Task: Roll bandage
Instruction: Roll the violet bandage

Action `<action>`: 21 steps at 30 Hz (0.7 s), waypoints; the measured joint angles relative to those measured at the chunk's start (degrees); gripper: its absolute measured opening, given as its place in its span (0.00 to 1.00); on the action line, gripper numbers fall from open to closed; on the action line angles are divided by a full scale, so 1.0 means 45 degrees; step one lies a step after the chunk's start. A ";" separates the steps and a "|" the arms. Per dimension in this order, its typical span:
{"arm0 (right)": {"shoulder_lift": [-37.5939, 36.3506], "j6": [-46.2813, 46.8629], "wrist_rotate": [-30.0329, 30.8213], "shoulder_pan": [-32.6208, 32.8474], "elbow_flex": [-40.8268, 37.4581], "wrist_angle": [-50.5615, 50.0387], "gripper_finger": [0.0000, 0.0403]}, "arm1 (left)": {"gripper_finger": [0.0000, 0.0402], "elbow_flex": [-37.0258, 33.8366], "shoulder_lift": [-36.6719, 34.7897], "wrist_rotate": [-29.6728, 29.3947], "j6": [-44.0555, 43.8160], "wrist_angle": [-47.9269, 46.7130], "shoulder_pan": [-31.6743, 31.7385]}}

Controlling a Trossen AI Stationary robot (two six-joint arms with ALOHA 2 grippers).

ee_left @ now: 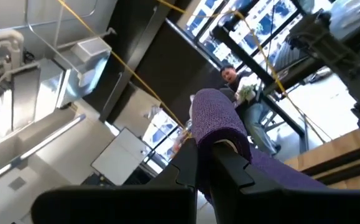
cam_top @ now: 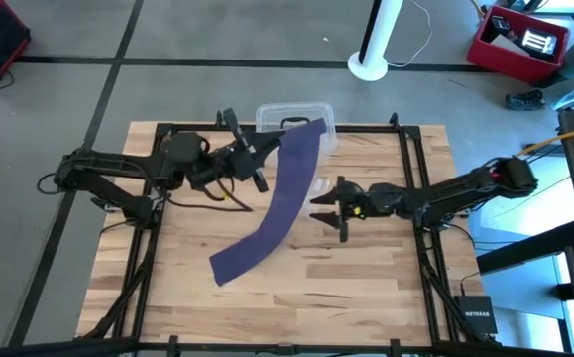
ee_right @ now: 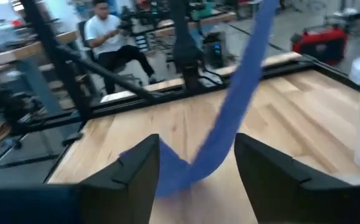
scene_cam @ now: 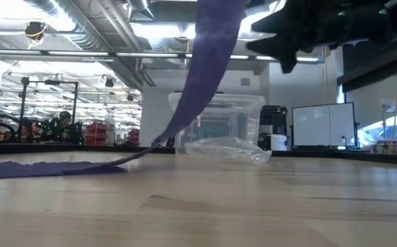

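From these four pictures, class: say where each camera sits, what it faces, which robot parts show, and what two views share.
High view: overhead, facing down on the table; both arms show.
Low view: table height, facing the room; a dark arm overhead.
Left wrist view: on the left arm, tilted upward; the left gripper shut on the bandage.
Right wrist view: on the right arm, facing across the table; the right gripper open.
Shared: every view shows the bandage.
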 joint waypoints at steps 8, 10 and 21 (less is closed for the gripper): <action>0.1724 -0.0404 0.2862 -0.0015 0.1014 -0.0186 0.47 | 0.03 -0.0005 0.0004 0.0195 -0.0066 -0.0257 0.0147; 0.1873 -0.0591 0.3384 -0.0015 0.1050 -0.0195 0.46 | 0.03 -0.0005 0.0004 0.0209 -0.0071 -0.0257 0.0107; 0.2943 -0.1967 0.1608 -0.0983 0.1141 0.2544 0.45 | 0.03 -0.0005 0.0009 0.0422 -0.0267 -0.0478 -0.0231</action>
